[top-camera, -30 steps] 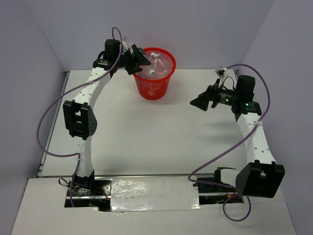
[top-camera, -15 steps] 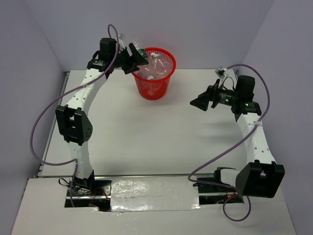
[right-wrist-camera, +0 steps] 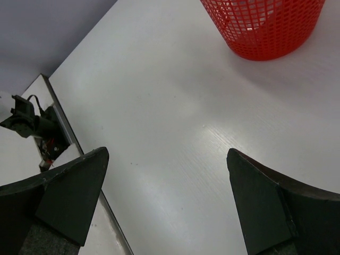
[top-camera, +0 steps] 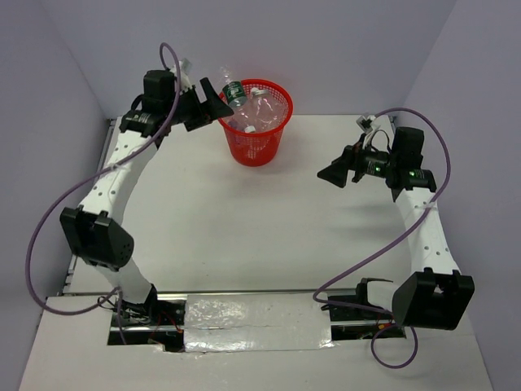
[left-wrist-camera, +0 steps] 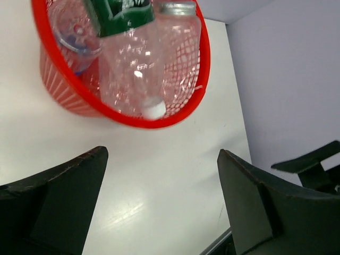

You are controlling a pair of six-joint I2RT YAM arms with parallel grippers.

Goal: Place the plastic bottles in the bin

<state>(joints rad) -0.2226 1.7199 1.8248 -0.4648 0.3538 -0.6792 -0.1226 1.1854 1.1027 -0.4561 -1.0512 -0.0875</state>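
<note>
The red mesh bin (top-camera: 259, 137) stands at the back of the table and holds several clear plastic bottles (top-camera: 254, 114). A green-labelled bottle (top-camera: 232, 90) leans on its left rim and sticks out above it. My left gripper (top-camera: 220, 101) is open and empty, just left of the bin. In the left wrist view the bin's rim (left-wrist-camera: 159, 122) sits above the open gripper (left-wrist-camera: 162, 204), with a white-capped bottle (left-wrist-camera: 133, 69) and the green-labelled one (left-wrist-camera: 123, 11) inside. My right gripper (top-camera: 332, 173) is open and empty over the right of the table.
The right wrist view shows the bin (right-wrist-camera: 265, 29) at the top right, beyond the open right gripper (right-wrist-camera: 167, 204), and the table's left edge (right-wrist-camera: 64, 127) with cables past it. Grey walls close in the back and sides.
My left arm has swung back to the left, away from the bin's rim. The green-labelled bottle now leans in the bin, free of the gripper. The right arm has barely moved.
</note>
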